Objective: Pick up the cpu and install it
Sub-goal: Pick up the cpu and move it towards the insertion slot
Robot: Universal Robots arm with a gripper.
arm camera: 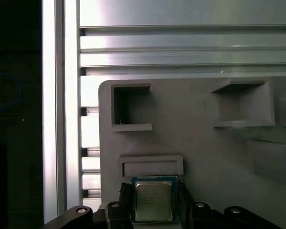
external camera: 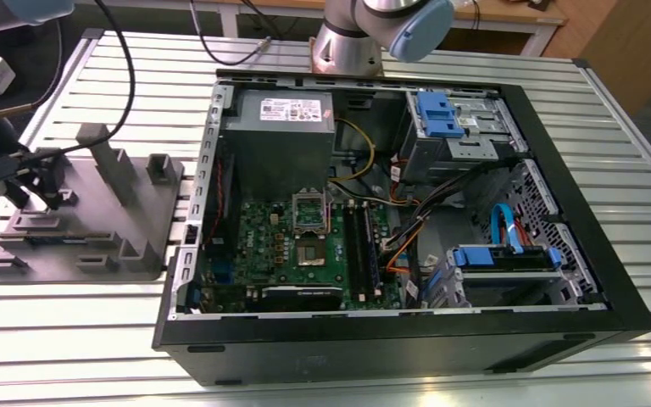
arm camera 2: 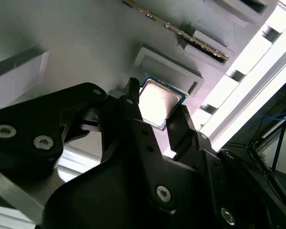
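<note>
The gripper [arm camera 2: 155,100] pinches the cpu [arm camera 2: 158,102] by its edges; a weak hold could let it slip.

A slatted metal table [external camera: 631,136] is spanning the exterior view and is reflecting bright light along its ribs, while a wooden desk [external camera: 518,10] with a pale frame is standing beyond its far edge and a brown wooden panel [external camera: 625,42] is standing at the exterior view's upper right.
</note>
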